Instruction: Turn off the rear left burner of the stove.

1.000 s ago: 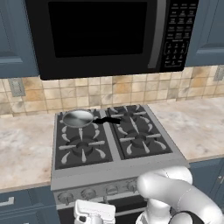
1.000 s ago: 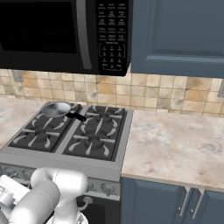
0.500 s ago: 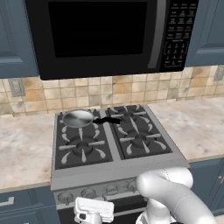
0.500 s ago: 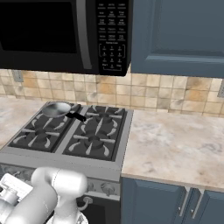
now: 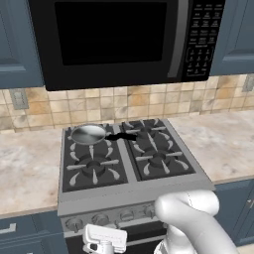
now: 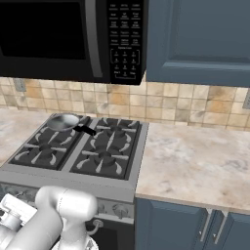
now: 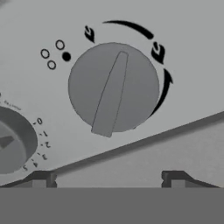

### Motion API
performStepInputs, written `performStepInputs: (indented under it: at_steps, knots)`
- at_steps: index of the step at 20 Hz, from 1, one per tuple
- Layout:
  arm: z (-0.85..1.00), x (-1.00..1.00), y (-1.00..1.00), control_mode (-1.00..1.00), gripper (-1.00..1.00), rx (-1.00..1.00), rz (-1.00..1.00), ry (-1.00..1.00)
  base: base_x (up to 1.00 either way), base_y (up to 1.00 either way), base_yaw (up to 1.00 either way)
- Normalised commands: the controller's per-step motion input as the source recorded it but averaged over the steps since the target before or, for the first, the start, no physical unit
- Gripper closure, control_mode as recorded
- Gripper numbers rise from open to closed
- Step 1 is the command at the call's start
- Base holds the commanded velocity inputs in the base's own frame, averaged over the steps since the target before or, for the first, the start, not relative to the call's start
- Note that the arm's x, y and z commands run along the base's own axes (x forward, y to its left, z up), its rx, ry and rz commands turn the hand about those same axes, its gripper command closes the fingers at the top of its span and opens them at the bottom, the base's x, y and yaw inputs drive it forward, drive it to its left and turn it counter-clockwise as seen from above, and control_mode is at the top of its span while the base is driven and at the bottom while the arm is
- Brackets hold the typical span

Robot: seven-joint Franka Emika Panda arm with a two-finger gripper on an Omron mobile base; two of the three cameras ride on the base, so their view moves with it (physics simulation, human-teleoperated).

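The stove [image 5: 130, 194] has a black four-burner top. A small steel pan [image 5: 89, 134] with a black handle sits on the rear left burner [image 5: 74, 144] and covers its cap. My gripper [image 5: 103, 241] hangs low in front of the stove's knob row [image 5: 113, 217]. In the hand view a round grey knob [image 7: 113, 87] with a raised bar faces me, and a filled dot marks its burner among four. My gripper [image 7: 108, 178] is open. Its fingertips [image 7: 41, 177] stand wider apart than the knob and short of it.
A second knob [image 7: 9, 142] with numbers sits left of the first. A black microwave [image 5: 124, 37] hangs over the stove. Marble counter [image 6: 195, 161] runs to both sides, above blue cabinet doors [image 6: 171, 224]. My white arm [image 5: 191, 218] bends in front of the oven.
Hardly anything differs: the hand stays low in front of the knob row and the arm's elbow has shifted only slightly.
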Motion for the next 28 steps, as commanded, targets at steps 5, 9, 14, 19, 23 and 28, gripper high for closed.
performStepInputs:
  at_steps: [5, 9, 14, 19, 23, 28]
  knots:
    - [-0.28, 0.18, 0.1, -1.0, -1.0, 0.05, 0.0, -0.03, 0.0, 0.0, 0.0]
    - [-0.36, 0.19, 0.15, -1.0, -1.0, 0.05, 0.01, 0.0, 0.0, 0.0, 0.0]
    - [-0.43, 0.22, 0.16, -1.0, -1.0, 0.04, 0.04, 0.0, 0.0, 0.0, 0.0]
    - [-0.46, 0.25, 0.24, -1.0, -1.0, 0.02, 0.1, 0.0, 0.0, 0.0, 0.0]
    - [-0.41, 0.22, 0.42, -1.0, -1.0, 0.0, 0.18, 0.0, 0.0, 0.0, 0.0]
    - [-0.26, 0.38, 0.29, -1.0, -1.0, 0.0, 0.22, 0.0, 0.0, 0.0, 0.0]
